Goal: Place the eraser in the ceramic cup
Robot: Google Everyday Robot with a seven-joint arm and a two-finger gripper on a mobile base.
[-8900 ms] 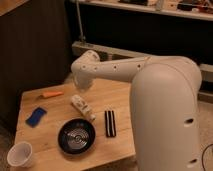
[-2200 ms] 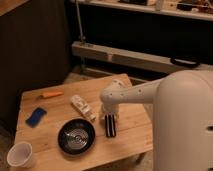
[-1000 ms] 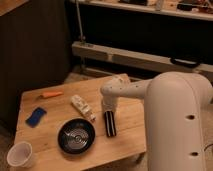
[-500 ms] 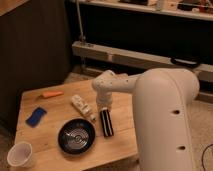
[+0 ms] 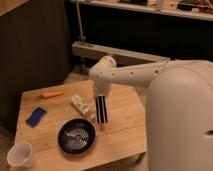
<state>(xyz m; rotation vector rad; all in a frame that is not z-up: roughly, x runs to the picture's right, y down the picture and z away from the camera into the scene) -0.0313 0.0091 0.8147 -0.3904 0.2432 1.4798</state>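
now the arm [image 5: 135,75] has swung left and the eraser [image 5: 102,111] came along. the gripper [image 5: 101,95] is clenched on its far end, mid table [image 5: 127,117], right of the bowl [image 5: 76,136]. it looks light and stiff; pinch its long thin sides.

My gripper [image 5: 100,94] pinches the far end of the black, pale-striped eraser [image 5: 102,111]; the white ceramic cup [image 5: 21,155] stands upright, well apart, near left.
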